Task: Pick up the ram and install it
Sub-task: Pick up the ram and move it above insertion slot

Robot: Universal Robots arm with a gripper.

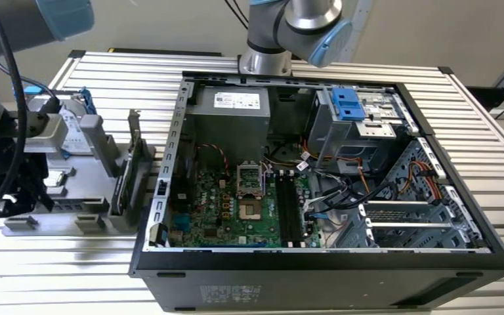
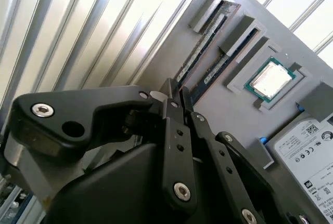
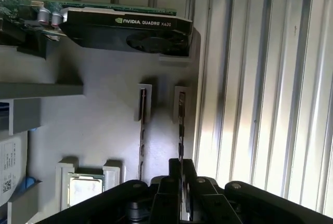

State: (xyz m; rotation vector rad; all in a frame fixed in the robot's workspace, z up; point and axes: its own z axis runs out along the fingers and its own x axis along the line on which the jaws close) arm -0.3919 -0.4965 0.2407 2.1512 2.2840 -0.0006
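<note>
jaws grip the outer ram (image 3: 181, 125) beside the tray (image 3: 104, 130) edge.

Glare whitens the slatted table (image 3: 260, 78) in both wrist views, leaving the gripper (image 3: 182, 166) in shadow.

The end effector (image 3: 182, 163) hides one end of the ram (image 3: 181, 125).

**Printed matter.** Exterior view, upper centre: a white sticker (image 1: 237, 100) with dark print lies on the grey power supply (image 1: 226, 125), its characters too small to make out. Lower centre: a faint label (image 1: 230, 291) sits on the black case front (image 1: 340, 289). First wrist view: pale lettering (image 3: 143, 22) runs along the graphics card (image 3: 93, 34). Second wrist view: a white printed label (image 2: 307, 154) lies on the hard drive (image 2: 291, 130).
</note>
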